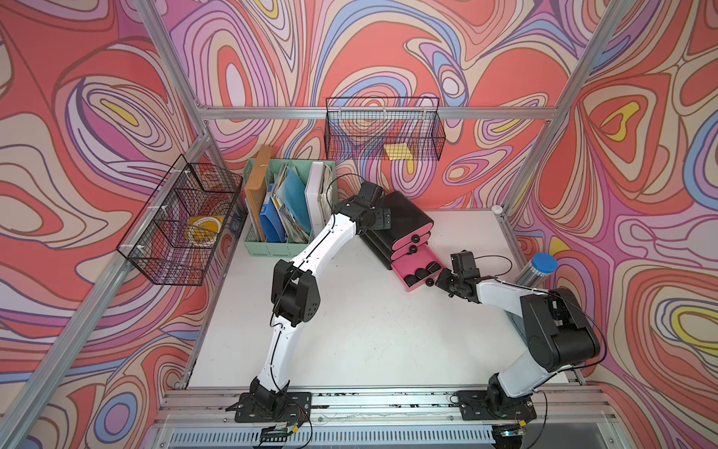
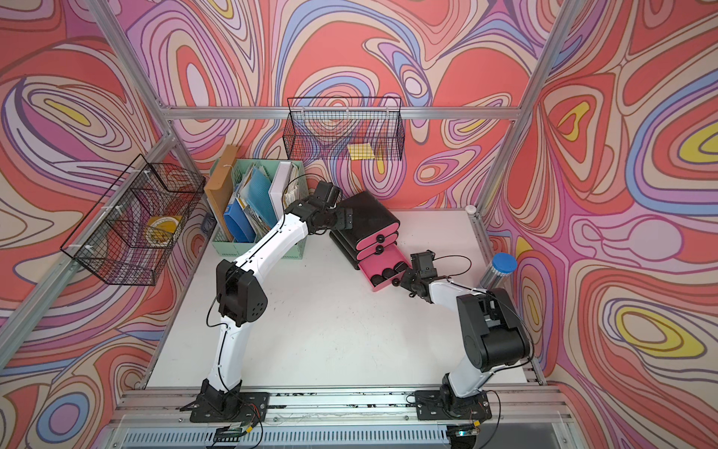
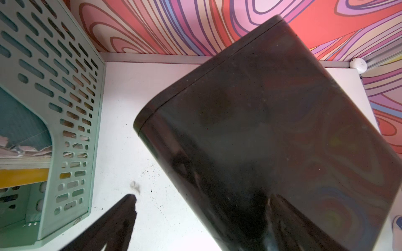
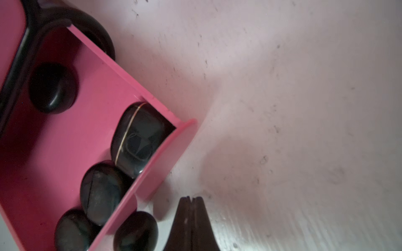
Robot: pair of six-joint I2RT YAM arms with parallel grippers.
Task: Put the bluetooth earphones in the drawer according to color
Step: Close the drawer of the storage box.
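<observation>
Drawer [image 1: 423, 254] open with black earphone cases [image 4: 139, 139] inside, right pincer [image 4: 191, 200] clenched empty beside knob [image 4: 136, 231], left pincer [image 1: 384, 219] spread at cabinet [image 3: 272, 130]

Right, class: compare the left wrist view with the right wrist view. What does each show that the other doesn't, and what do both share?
Only the left wrist view: the drawer cabinet's glossy black top, the mint-green file organizer and the patterned wall. Only the right wrist view: the open pink drawer holding three black earphone cases, its black knob, and the right gripper, shut and empty. Both: the white table.
</observation>
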